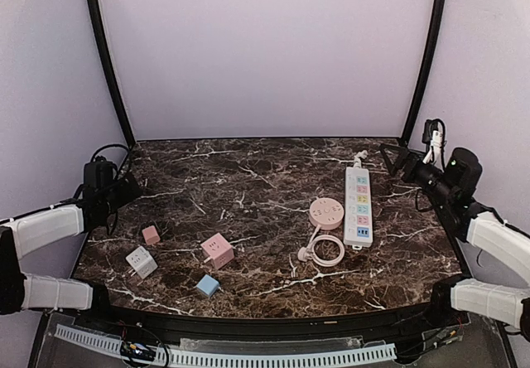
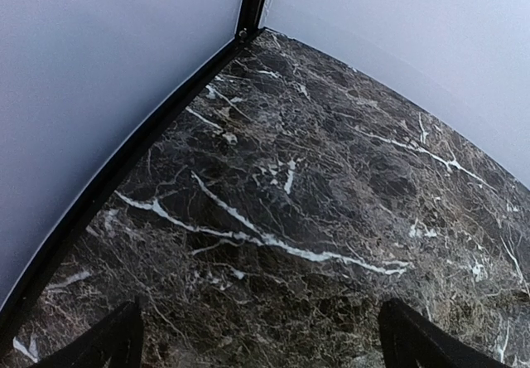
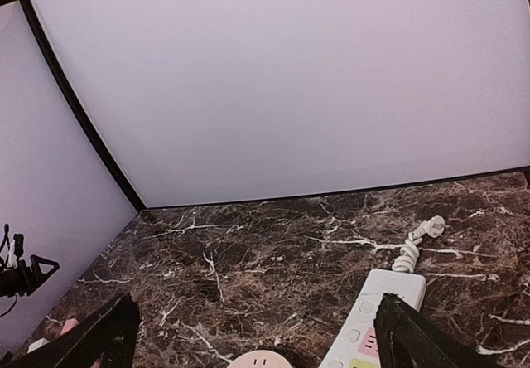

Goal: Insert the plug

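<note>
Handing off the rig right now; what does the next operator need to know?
Left gripper: open, empty, above bare table on its left side.
Right gripper: open, empty, raised near the power strip's far end.
Round pink socket sits left of the strip; its white plug lies loose, nearer the arms.
Done: nothing plugged in. Left: grasp plug, insert it.
</note>
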`<move>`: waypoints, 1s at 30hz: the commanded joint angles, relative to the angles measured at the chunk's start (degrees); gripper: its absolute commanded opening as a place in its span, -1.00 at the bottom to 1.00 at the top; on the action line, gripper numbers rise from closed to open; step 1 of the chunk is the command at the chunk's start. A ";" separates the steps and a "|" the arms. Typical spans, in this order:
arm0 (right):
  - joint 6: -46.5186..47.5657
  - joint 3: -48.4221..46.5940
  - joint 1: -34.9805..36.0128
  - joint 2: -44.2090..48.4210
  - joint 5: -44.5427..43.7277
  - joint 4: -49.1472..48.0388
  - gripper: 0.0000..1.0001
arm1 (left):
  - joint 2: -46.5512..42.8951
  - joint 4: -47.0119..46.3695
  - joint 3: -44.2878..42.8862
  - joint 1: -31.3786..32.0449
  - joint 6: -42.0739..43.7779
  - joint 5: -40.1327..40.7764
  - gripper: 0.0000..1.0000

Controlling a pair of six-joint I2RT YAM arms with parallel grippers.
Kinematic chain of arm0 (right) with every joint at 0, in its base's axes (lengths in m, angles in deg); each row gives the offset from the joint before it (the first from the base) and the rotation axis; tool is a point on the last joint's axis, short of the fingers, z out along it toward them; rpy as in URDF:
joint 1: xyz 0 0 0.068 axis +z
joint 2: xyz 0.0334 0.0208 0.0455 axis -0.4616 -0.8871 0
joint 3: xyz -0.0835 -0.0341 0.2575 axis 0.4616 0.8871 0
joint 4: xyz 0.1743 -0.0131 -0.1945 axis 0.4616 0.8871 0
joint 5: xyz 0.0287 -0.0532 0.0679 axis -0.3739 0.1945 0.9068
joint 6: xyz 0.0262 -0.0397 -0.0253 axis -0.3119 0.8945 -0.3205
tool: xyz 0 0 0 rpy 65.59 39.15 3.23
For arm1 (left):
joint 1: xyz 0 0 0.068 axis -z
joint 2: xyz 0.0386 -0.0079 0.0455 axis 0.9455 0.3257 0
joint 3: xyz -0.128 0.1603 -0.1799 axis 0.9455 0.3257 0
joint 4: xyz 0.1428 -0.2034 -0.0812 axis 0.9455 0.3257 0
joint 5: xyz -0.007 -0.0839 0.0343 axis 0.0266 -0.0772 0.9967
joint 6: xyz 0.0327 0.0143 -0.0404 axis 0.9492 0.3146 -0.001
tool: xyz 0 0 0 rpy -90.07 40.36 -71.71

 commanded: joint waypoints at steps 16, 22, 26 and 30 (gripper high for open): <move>-6.04 -4.20 0.72 4.96 0.61 19.32 0.97 | -10.45 16.06 0.71 11.55 3.75 -7.16 0.99; -6.13 -4.81 2.30 7.77 -1.19 27.28 0.97 | -13.89 18.14 1.67 14.38 2.71 -11.17 0.99; -5.91 -5.21 3.28 11.12 -1.84 32.76 0.97 | -14.51 20.56 0.39 19.25 2.72 -11.70 0.99; -6.00 -5.16 3.86 13.63 -0.48 35.16 0.97 | -16.58 23.12 0.25 23.89 2.40 -11.28 0.99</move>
